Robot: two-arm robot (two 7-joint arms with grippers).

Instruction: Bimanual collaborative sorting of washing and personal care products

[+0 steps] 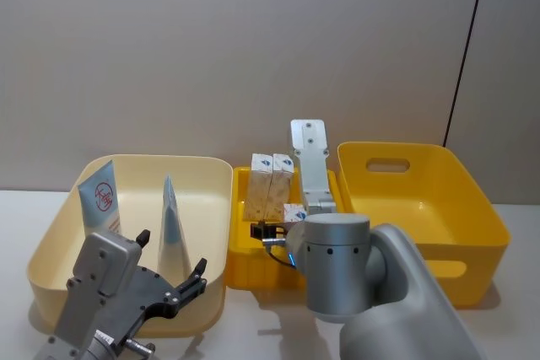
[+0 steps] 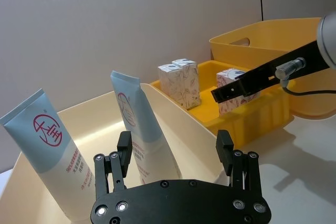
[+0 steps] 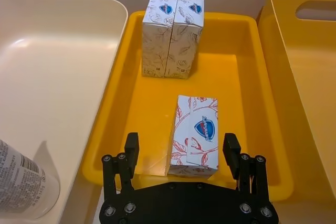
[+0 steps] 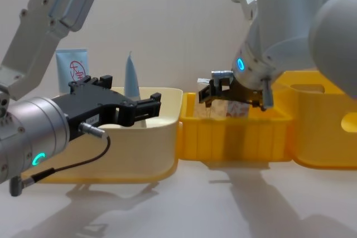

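Right wrist view has the right tool (image 3: pixel 181 141) hanging over the near end of the shallow yellow tray (image 3: pixel 247 24), jaws spread wide either side of a lone carton (image 3: pixel 195 129): crisp white card, red leaf print, blue badge, and not clamped yet. Two matching cartons (image 3: pixel 172 35) stand touching at the tray's far wall. I'd call this the pick; next it needs a square drop and a squeeze on the carton's flat sides. Beside the tray, in the smooth cream bin (image 1: pixel 211 166), a soft pale-blue tube (image 2: pixel 134 119) and a red-logo tube (image 2: pixel 44 145) lean upright. The left tool (image 2: pixel 174 142) hovers at that bin's near rim, jaws apart, empty.
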